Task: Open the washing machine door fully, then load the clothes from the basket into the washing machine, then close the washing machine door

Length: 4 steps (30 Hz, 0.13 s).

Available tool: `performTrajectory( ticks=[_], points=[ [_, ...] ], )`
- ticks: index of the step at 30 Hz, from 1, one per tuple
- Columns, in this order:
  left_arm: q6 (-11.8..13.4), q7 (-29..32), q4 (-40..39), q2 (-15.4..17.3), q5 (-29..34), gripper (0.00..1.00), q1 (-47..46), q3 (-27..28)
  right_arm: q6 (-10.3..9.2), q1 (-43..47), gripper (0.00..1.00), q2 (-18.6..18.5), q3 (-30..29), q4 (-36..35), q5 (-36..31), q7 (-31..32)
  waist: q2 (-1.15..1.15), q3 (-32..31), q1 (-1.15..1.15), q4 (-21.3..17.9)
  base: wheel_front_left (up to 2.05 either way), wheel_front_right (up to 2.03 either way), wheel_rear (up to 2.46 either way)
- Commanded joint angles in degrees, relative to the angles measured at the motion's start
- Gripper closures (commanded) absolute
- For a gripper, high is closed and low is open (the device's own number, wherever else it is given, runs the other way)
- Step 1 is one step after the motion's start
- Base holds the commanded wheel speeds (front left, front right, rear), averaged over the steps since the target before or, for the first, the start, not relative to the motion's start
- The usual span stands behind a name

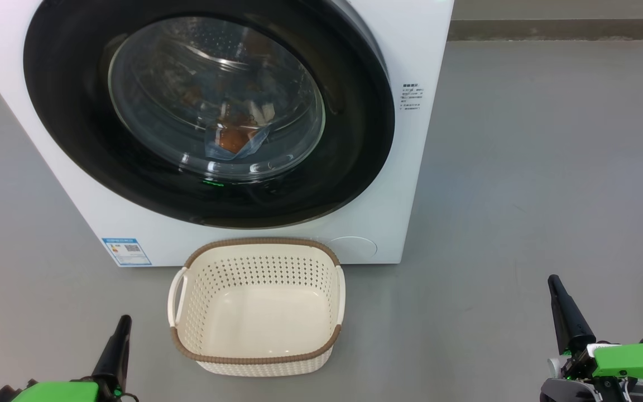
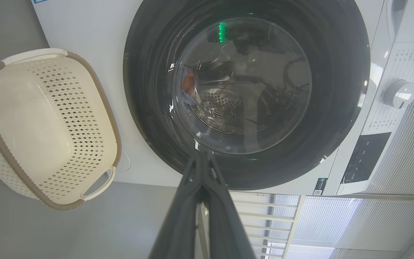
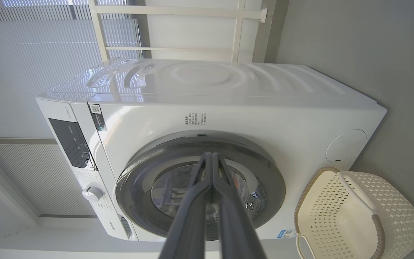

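Note:
The white washing machine (image 1: 399, 184) stands ahead with its black-rimmed round door (image 1: 76, 139) shut flat against the front. Through the glass bowl I see light blue and orange clothes (image 1: 235, 139) lying in the drum. On the floor in front of the machine sits the cream basket (image 1: 260, 301), with nothing inside. My left gripper (image 1: 123, 321) rests at the lower left, shut and holding nothing, to the left of the basket. Shut as well and holding nothing, my right gripper (image 1: 553, 281) sits at the lower right, well away from the basket. The left wrist view shows the door (image 2: 336, 90) and basket (image 2: 41, 118); the right wrist view shows the machine (image 3: 228, 111) and basket (image 3: 340, 212).
Grey floor (image 1: 550, 167) spreads wide to the right of the machine. A control panel with a white dial (image 2: 399, 94) is on the machine's top front. White window frames and blinds (image 3: 31, 72) stand behind the machine.

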Motion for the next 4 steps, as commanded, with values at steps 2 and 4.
performTrajectory(
  ticks=[2, 4],
  points=[
    [-0.15, 0.39, -1.51, 0.56, -0.37, 1.0, -2.42, 2.06, 0.09, -0.59, 1.0, -0.21, 1.55, -1.74, 0.42, 0.44, 0.0, 0.0, 0.0, 0.0, 0.0, 0.0, 0.0],
    [-0.15, 0.39, -1.51, 0.55, -0.37, 1.0, -2.42, 2.07, 0.09, -0.59, 1.0, -0.21, 1.55, -1.74, 0.42, 0.44, 0.0, 0.0, 0.0, 0.0, 0.0, 0.0, 0.0]
  ],
)
